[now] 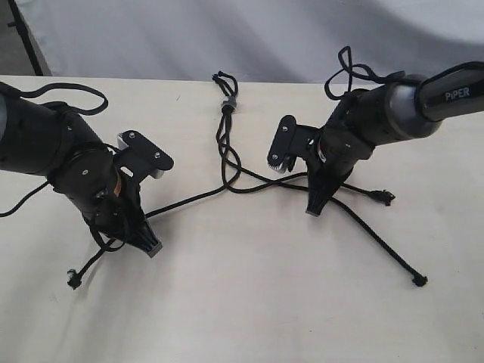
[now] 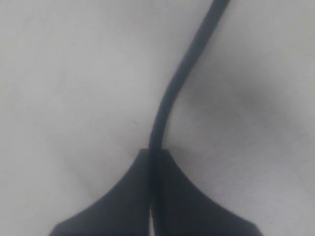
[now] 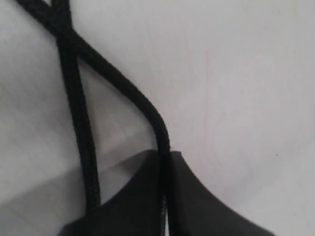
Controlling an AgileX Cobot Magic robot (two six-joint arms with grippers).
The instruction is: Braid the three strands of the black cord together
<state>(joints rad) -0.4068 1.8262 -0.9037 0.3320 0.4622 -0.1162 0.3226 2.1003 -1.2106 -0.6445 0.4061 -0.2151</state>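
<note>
Three strands (image 1: 227, 181) of the black cord (image 1: 224, 113) run out from the knot (image 1: 227, 100), which lies well ahead of both sets of jaws, btwn the two arms. Just past the knot there are only a couple of loose crossings. The rest fans out unplaited, so I'd judge the braid barely begun, w/ most of the length left to do.

L gripper (image 1: 151, 246) is clenched on one strand (image 2: 167, 98), which leads straight out of its fingertips toward the knot. That strand's knotted tip (image 1: 73, 281) trails behind the jaws.

R gripper (image 1: 314, 209) is pinched on a second strand (image 3: 147, 108). A third strand (image 3: 78, 123) passes just beside those jaws, free, and crosses the held one further out. Can't tell which far tip belongs to the held strand.
</note>
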